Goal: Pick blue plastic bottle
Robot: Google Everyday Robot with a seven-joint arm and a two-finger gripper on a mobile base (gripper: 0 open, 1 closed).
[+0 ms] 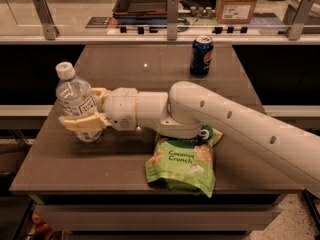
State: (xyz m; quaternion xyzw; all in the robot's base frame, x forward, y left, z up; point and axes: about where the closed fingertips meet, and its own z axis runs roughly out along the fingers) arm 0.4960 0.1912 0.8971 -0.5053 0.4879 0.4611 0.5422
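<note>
The blue plastic bottle (74, 95) is clear with a white cap and a white label. It stands a little tilted at the left side of the brown table (120, 69). My gripper (79, 107) is shut on it around its lower body. One cream finger (82, 122) crosses the front of the bottle and the other shows behind it. I cannot tell whether the bottle's base touches the table. My white arm reaches in from the right, across the table.
A green Coconut Crunch snack bag (182, 163) lies near the front edge, partly under my arm. A dark blue soda can (201, 56) stands at the back right. A railing with posts (172, 18) runs behind the table.
</note>
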